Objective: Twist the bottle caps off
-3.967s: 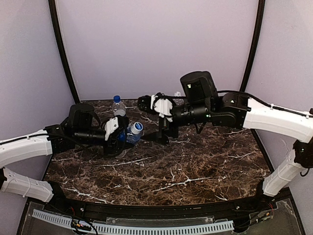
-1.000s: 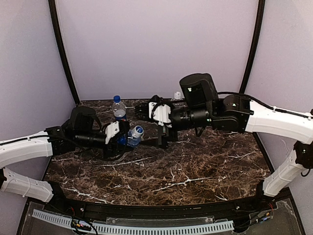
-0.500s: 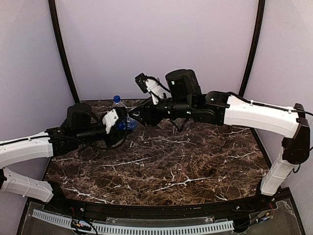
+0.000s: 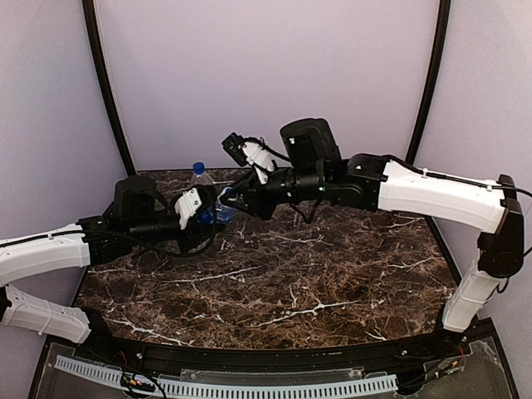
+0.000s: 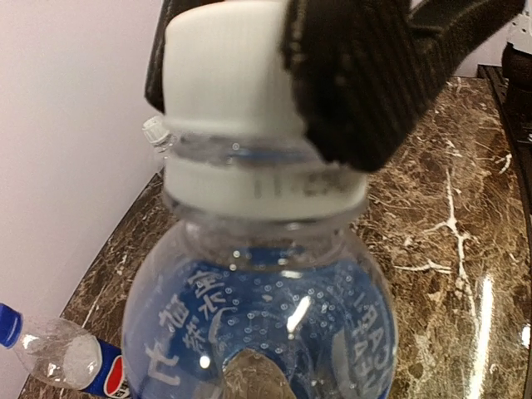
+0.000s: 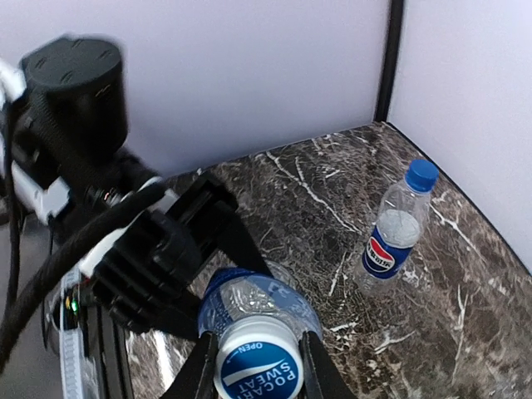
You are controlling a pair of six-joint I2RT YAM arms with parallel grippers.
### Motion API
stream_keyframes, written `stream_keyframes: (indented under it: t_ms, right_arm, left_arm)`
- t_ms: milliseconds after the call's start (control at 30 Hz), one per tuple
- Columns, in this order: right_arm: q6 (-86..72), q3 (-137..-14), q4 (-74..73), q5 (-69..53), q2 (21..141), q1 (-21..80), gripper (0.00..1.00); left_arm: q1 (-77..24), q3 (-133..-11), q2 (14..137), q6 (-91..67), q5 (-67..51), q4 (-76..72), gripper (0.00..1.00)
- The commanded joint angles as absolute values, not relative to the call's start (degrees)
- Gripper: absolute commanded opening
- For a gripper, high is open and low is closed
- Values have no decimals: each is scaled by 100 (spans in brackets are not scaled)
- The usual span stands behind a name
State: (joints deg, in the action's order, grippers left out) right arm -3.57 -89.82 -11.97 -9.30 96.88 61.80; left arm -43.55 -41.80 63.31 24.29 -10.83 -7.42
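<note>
My left gripper (image 4: 204, 218) is shut on the body of the water bottle (image 5: 258, 332) with the blue label, holding it tilted above the table. Its pale blue-and-white cap (image 6: 256, 367) sits between the fingers (image 6: 199, 376) of my right gripper (image 4: 226, 199), which press on both sides of it. In the left wrist view those dark fingers (image 5: 357, 75) cover part of the cap (image 5: 229, 71). A Pepsi bottle (image 6: 397, 229) with a dark blue cap (image 6: 421, 174) stands upright at the back. The white cap (image 5: 154, 131) of another clear bottle peeks out behind the held one.
The marble table (image 4: 332, 283) is walled by pale panels with black corner posts (image 4: 104, 83). The Pepsi bottle (image 4: 199, 176) stands close behind the left gripper. The right arm (image 4: 416, 191) stretches across the back of the table.
The right gripper moved from close by to the held bottle's cap and closed on it. The left gripper has kept its hold and lifted the bottle slightly.
</note>
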Motion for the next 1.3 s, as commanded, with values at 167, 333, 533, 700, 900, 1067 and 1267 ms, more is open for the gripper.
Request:
stream_keyframes:
  t_ms: [167,333,533,700,900,1067,1267]
  right_arm:
    - [4259,-8365,-2660,-3036,8902,6471,0]
    - [5930,-8314,-2955,-2233,8805,6830,0]
    - [7044,-8375,-2960,-1344,8809,6982,0]
    - [7620,-8177,-2668,-1119,8585,7007,0]
    - [7332,-7838,-2063,-1595,8068,7004,0]
    - [7241,-7619,-1892,-1830,7997,6995,0]
    - [7195,-7736,-1899,-1784,8408,6989,0]
  left_arm:
    - [-4362,-4345,6293,3983,-3966,1834,27]
    - [-4372,-4362,6317,4426,-4139,2409,26]
    - [-4374,-4444,6369,4604,-4157,2594,26]
    - [-4372,-4451,6389,4727,-4146,2721,26]
    - [-4376,-4386,6372,4787,-4112,2738,26]
    - [-4374,-4392,6381,4823,-4151,2677,26]
    - [-4372,-4419,6340,4365,-4157,2224,25]
